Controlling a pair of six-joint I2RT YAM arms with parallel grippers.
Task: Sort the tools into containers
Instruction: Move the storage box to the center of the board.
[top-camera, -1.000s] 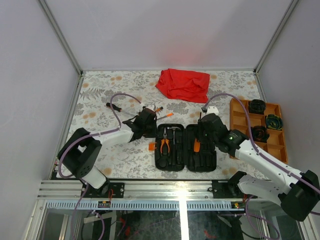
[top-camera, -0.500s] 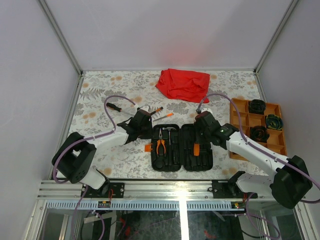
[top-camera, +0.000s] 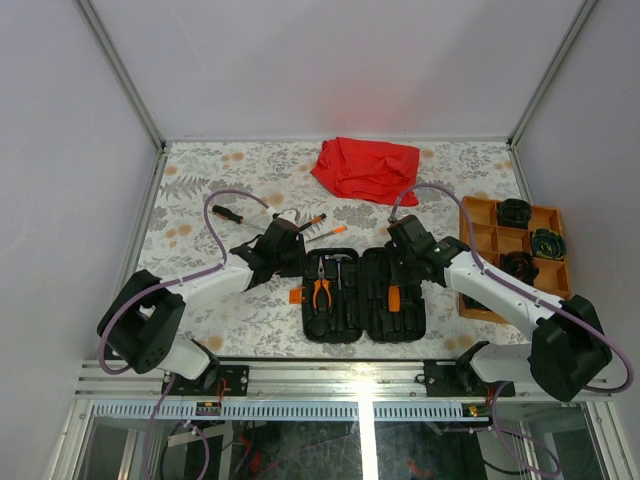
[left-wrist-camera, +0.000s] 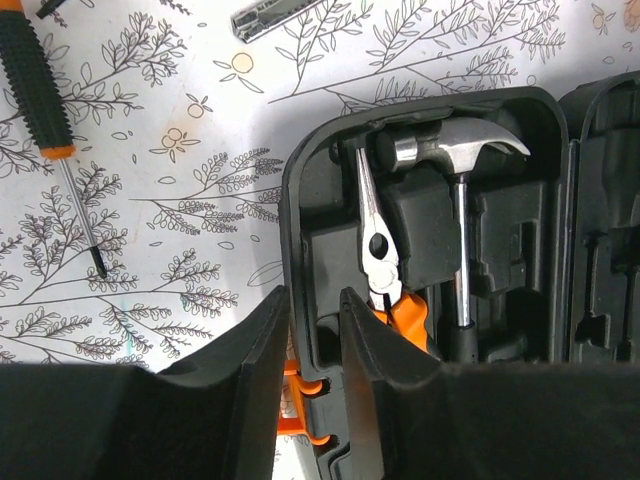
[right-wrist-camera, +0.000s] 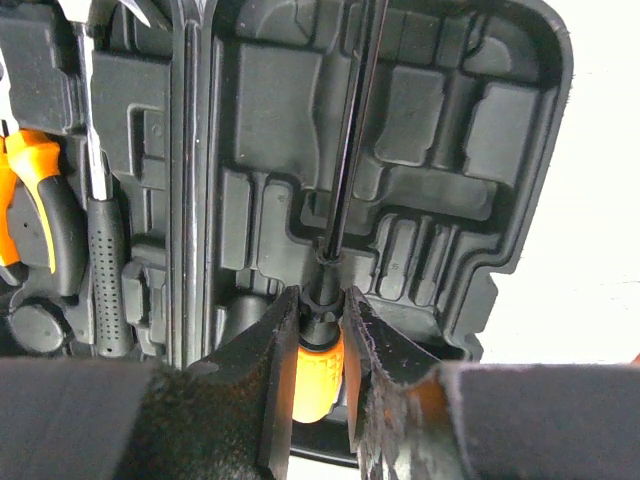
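Observation:
The black case (top-camera: 418, 322) lies open at the table's near middle. Its left half holds orange-handled pliers (top-camera: 322, 290) and a steel-headed hammer (top-camera: 341, 266). My left gripper (top-camera: 301, 268) stands astride the case's left wall (left-wrist-camera: 312, 230), jaws slightly parted, beside the orange latch (left-wrist-camera: 292, 385). My right gripper (right-wrist-camera: 318, 310) is shut on an orange-handled screwdriver (right-wrist-camera: 320, 372) whose shaft is held above the right half's moulded slots. Loose screwdrivers lie left of the case (top-camera: 228, 214) and behind it (top-camera: 330, 232). The orange tray (top-camera: 478, 240) sits at the right.
A red cloth (top-camera: 367, 168) lies crumpled at the back. The tray holds four dark round items, one of them (top-camera: 515, 212) in a far compartment. In the left wrist view a black-and-orange screwdriver (left-wrist-camera: 35, 90) lies on the floral table left of the case.
The case has slid a little to the left with both arms. My left gripper's jaws have eased apart on the case's wall. The right gripper kept its hold on the screwdriver.

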